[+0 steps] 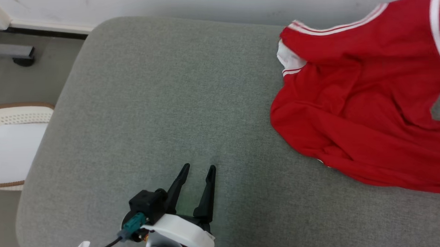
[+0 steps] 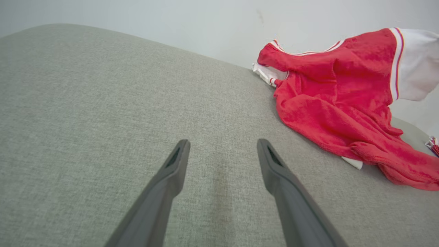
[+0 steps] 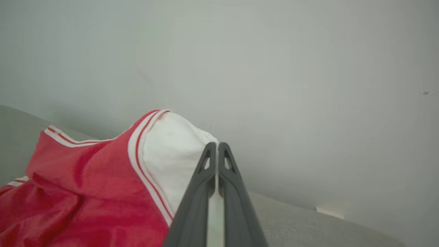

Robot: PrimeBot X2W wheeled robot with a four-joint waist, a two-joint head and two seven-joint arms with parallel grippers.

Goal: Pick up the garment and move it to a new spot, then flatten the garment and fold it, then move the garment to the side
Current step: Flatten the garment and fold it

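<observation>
Nearest, the left gripper is seen low over the grey cushion, and its two dark fingers are held wide apart with nothing between them. In the left wrist view the same gripper is pointed across bare grey cloth. Further on and to the right, the red garment is found lying crumpled on the cushion, with white stripes along its edges. Its far end is lifted up off the cushion. In the right wrist view the right gripper is seen with its fingers pressed tight together, and a white part of the garment is pinched between them. Behind it all, a plain pale wall is seen.
</observation>
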